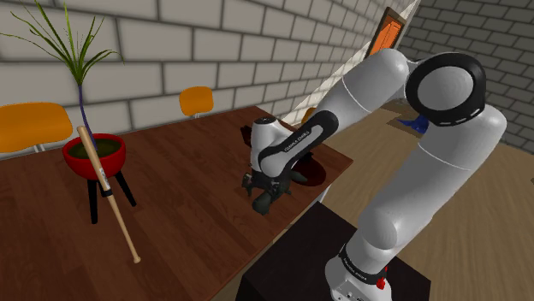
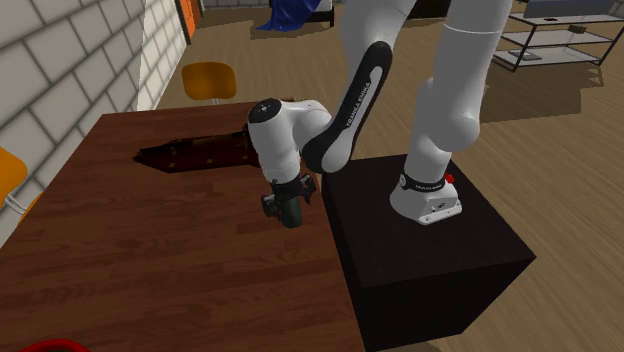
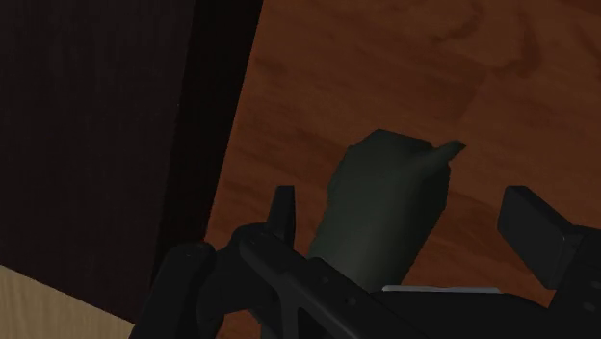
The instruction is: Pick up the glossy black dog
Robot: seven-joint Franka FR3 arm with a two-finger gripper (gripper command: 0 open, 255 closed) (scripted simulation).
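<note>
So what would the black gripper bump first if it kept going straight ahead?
Most likely the dark glossy dog figure between the gripper's open fingers, with the brown wooden table just beyond it.

My claw [image 3: 403, 199] covers the lower part of the dog [image 3: 383, 207], so I see only its dark upper bulk and one small point, and cannot tell head from tail. In the shoulder view my wrist hides most of it, and in the second exterior view it merges with the black under my hand. Beyond my claw, my forearm covers part of a dark reddish thing [image 1: 315, 174] I cannot name.
</note>
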